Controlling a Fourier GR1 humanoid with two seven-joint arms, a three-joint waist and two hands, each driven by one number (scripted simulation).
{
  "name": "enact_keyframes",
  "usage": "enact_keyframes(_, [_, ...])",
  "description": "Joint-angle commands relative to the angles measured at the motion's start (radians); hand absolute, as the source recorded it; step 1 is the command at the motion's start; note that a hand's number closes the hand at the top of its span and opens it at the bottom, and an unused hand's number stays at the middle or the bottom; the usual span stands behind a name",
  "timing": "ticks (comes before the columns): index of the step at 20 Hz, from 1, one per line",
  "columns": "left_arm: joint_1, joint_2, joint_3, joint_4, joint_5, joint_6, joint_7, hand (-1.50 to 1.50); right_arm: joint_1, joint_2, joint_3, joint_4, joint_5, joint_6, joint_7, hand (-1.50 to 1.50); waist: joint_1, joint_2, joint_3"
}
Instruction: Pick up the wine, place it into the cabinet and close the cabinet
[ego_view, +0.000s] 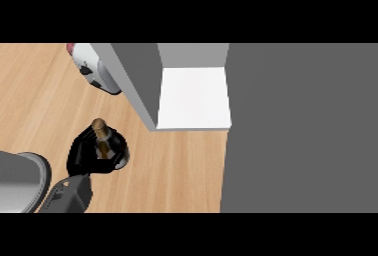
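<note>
Fingers (80, 150) of left hand (92, 155) curled round wine (101, 135), apparently upright. Advice: lift clear of counter (177, 170), keep vertical, carry right onto cabinet (193, 97) shelf.

This looks like a home kitchen: a light wooden tabletop (177, 170) carries a grey cabinet (140, 80) standing open, its white shelf (193, 97) showing inside. A white appliance with red trim (96, 70) sits at the far left, beside the cabinet's wall.
</note>
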Motion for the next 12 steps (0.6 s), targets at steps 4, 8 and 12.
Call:
enact_keyframes(4, [0.086,-0.016,-0.038,-0.086,-0.032,0.036,-0.029,1.50,0.053,-0.017,-0.062,-0.151,-0.132,0.013,0.053,-1.50,0.010,-0.002,0.001])
enact_keyframes(8, [0.280,-0.054,-0.092,-0.327,-0.029,0.030,-0.023,1.50,0.010,-0.004,-0.049,-0.078,-0.090,0.007,0.020,-1.50,0.022,-0.004,0.001])
enact_keyframes(12, [0.351,0.017,-0.083,-0.535,-0.017,0.037,0.053,1.50,0.058,0.007,-0.040,-0.132,-0.095,0.004,0.051,-1.50,0.022,-0.006,0.002])
